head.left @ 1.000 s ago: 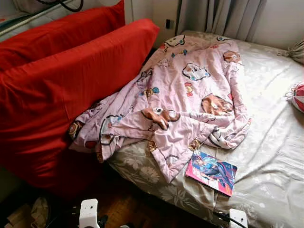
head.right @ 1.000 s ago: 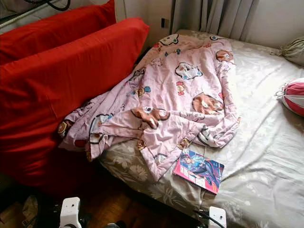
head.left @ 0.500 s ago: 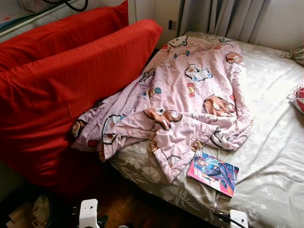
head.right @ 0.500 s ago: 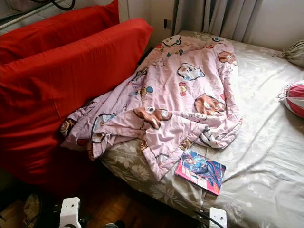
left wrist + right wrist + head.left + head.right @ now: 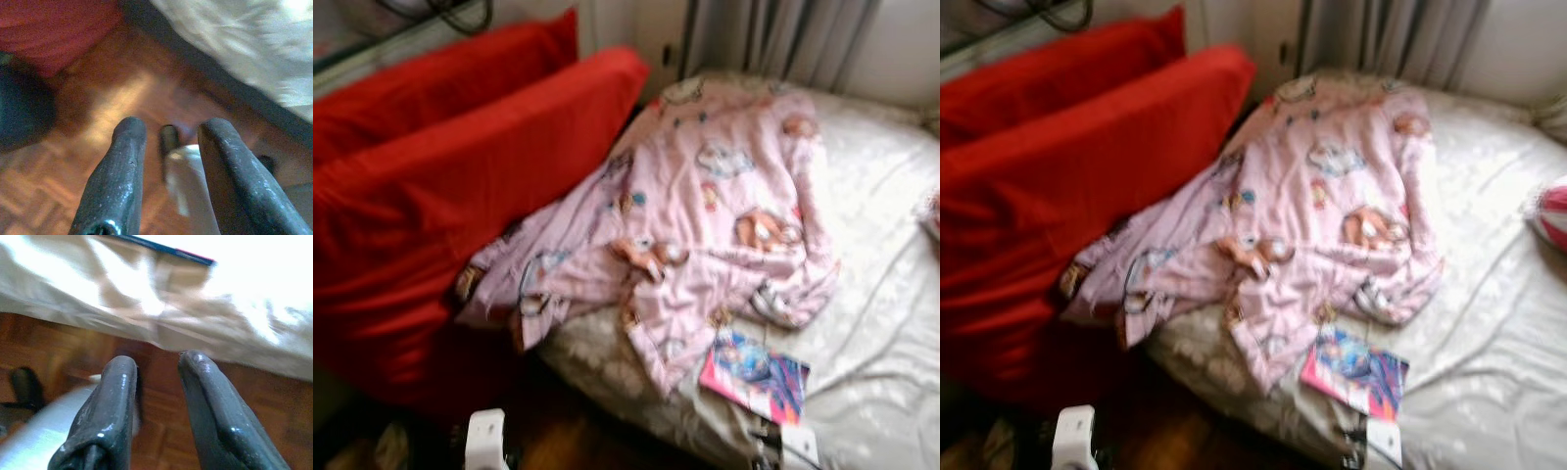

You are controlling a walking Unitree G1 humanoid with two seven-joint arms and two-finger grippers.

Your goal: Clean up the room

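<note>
Pink blanket (image 5: 1322, 215) and magazine (image 5: 1353, 370) on bed (image 5: 1489, 323) beside red cushions (image 5: 1067, 186).

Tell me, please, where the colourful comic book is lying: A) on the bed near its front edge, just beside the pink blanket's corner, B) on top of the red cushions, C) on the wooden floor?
A: the comic book lies on the bed sheet, beside the pink blanket's lower corner.

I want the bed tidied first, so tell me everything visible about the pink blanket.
The pink blanket is thin, soft-looking fabric printed with cartoon figures, blurred here. It lies rumpled and unfolded across the bed, its left edge bunched against the red cushions, one corner drooping over the near mattress edge. The colourful book lies just beside that corner.
</note>
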